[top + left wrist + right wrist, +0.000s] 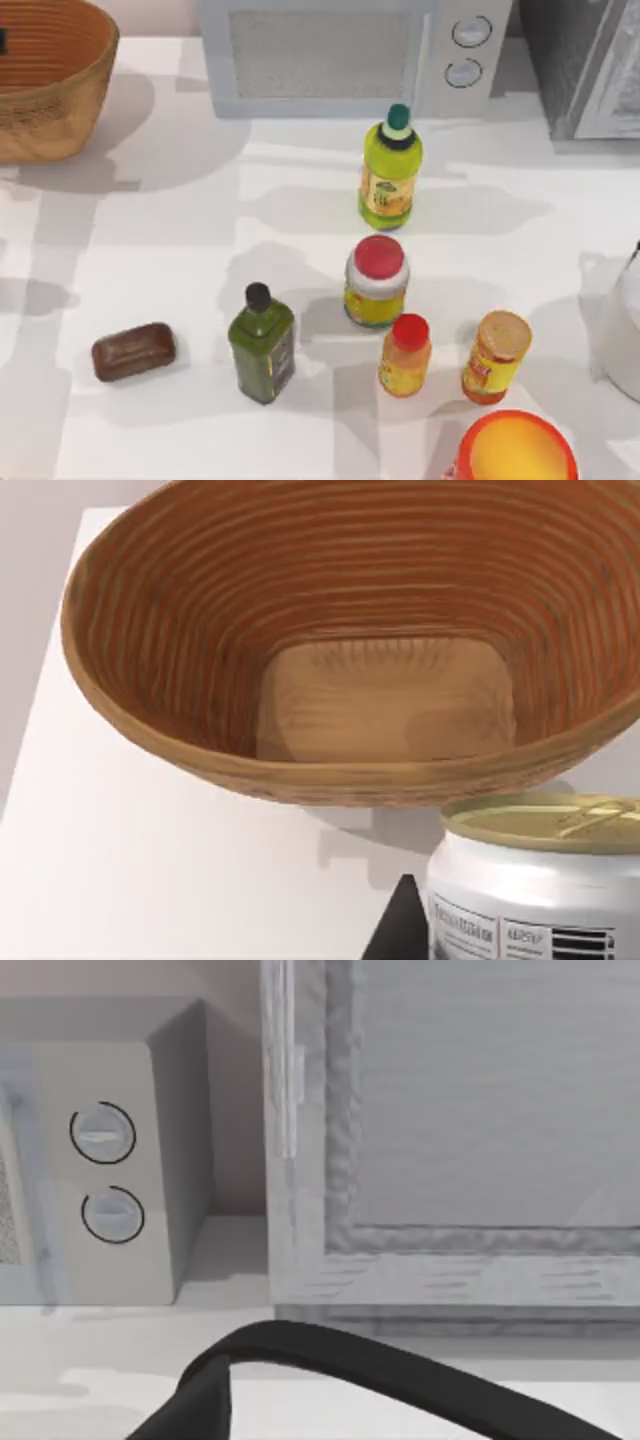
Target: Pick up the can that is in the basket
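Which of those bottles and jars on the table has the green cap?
The tall yellow-green bottle, standing nearest the microwave. The dark green bottle has a black cap, and the others wear red or orange lids.

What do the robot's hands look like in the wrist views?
The left hand appears as a matte black pointed wedge with flat faces. The right hand appears as a smooth black curved band, broader at one end. No markings or cables are visible on either.
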Robot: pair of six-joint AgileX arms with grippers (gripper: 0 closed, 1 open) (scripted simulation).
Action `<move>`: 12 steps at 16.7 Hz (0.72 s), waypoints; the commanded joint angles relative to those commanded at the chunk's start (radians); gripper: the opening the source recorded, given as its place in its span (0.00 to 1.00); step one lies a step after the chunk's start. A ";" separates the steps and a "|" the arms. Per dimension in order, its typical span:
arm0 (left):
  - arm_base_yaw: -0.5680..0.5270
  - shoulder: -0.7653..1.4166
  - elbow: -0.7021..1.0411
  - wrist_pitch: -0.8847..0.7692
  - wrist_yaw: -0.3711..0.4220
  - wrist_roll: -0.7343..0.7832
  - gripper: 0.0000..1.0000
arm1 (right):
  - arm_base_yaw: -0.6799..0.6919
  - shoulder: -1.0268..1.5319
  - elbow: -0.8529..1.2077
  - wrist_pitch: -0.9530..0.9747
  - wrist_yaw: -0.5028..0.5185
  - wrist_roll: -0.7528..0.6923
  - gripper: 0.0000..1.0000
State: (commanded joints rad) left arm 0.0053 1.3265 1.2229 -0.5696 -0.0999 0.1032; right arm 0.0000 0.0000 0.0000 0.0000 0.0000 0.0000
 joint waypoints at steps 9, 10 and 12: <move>-0.027 -1.033 -0.947 0.417 0.047 -0.062 0.00 | 0.000 0.000 0.000 0.000 0.000 0.000 1.00; -0.024 -1.105 -1.016 0.454 0.058 -0.070 0.00 | 0.000 0.000 0.000 0.000 0.000 0.000 1.00; -0.016 -1.220 -1.125 0.513 0.078 -0.086 0.00 | 0.000 0.000 0.000 0.000 0.000 0.000 1.00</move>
State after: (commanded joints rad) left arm -0.0110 0.1069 0.0976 -0.0562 -0.0216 0.0176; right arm 0.0000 0.0000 0.0000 0.0000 0.0000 0.0000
